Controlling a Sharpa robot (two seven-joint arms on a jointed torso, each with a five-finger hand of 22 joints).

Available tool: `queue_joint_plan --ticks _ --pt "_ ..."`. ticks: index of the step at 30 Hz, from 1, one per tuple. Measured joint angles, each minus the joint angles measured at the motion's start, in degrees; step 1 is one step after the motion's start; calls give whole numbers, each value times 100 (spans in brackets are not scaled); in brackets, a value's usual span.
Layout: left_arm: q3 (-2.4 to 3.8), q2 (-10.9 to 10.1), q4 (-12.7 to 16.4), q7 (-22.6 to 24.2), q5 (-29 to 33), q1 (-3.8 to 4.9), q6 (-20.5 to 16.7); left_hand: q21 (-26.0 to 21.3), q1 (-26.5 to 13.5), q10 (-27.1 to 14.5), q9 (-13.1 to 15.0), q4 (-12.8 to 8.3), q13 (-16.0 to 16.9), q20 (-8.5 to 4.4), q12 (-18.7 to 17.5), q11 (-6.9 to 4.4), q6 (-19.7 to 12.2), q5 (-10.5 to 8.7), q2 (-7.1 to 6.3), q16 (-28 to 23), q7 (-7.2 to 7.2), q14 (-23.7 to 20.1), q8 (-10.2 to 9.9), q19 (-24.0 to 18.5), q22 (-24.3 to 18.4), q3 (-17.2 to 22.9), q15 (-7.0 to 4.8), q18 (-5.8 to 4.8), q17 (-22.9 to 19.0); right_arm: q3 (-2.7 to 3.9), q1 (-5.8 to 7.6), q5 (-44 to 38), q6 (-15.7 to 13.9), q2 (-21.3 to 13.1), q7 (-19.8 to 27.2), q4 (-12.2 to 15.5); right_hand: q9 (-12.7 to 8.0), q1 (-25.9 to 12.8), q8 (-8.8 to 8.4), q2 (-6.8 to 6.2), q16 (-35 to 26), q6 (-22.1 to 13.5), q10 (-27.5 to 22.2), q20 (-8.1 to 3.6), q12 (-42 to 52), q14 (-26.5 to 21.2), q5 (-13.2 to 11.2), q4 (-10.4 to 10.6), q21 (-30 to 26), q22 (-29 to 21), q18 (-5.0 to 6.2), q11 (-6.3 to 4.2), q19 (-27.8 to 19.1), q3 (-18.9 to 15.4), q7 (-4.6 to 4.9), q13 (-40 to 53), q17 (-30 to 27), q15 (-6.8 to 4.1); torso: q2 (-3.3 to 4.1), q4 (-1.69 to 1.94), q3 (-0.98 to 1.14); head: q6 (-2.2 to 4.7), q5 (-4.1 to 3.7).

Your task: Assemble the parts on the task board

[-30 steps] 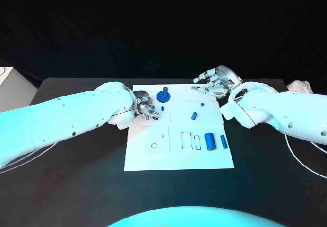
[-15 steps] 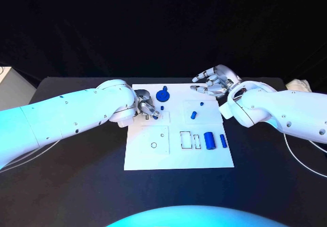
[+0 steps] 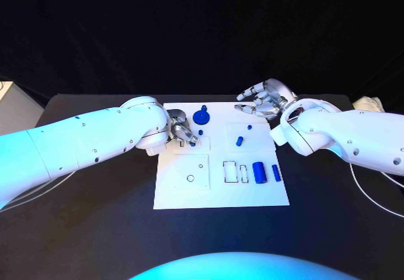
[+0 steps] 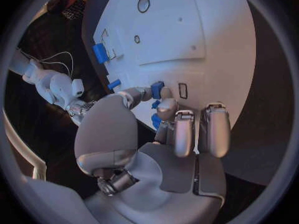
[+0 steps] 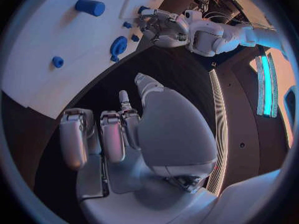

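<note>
On the near part of the task board you have two blue cylinders lying at its right side, long axes running near to far, well apart from both hands. Further in, a short blue peg lies near the board's middle, tilted, between the two hands. Your left hand sits over the board's left edge, and in the left wrist view its fingers are curled around a small blue part, clamped on it and low over the board. Just beyond it stands the blue disc part, slightly to the right of those fingers, so the left hand is plainly the nearer one for that piece. Your right hand hovers off the far right corner over the table, fingers apart, holding nothing.
</note>
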Motion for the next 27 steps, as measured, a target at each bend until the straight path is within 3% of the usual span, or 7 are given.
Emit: queue_joint_plan --ticks 10,16,23,27 --pt "-11 9 -33 10 21 5 4 0 -143 21 -17 -197 0 -20 0 -20 85 -114 83 0 -90 7 -158 20 0 -197 -48 1 0 0 0 3 1 -5 1 2 0 -40 0 -7 -22 0 0 0 0 0 0 0 -26 -1 0 0 0 0 0 0 -1 0 -2 3 -2 -13 -23" --pt "-12 9 -41 19 30 3 -1 0 -228 21 -43 -408 22 -20 0 -20 110 -170 59 0 -116 7 -220 20 0 -178 -48 0 0 0 0 5 1 -9 2 4 0 -40 0 -7 -22 0 0 0 0 0 0 9 -26 -2 0 0 0 9 0 0 -1 0 -2 6 -4 -21 -29" --pt "-16 -2 -53 23 39 0 -6 -23 -235 18 -70 -195 32 -20 0 -23 161 -240 52 0 -147 7 -261 20 5 -542 -48 1 0 0 0 6 1 -13 3 4 0 -39 0 -7 -22 0 0 0 0 0 0 16 -26 -2 0 0 0 16 0 0 -1 0 -5 5 -5 -20 -30" --pt "-22 -23 -52 25 41 -7 -14 -23 -297 17 -66 -10 46 -20 0 -23 199 -419 49 0 -151 7 -303 20 4 -775 -48 1 0 0 0 8 1 -13 4 4 0 -39 0 -7 -22 0 0 0 0 0 0 16 -53 -2 0 0 0 16 0 0 -1 0 -7 5 -5 -12 -35"
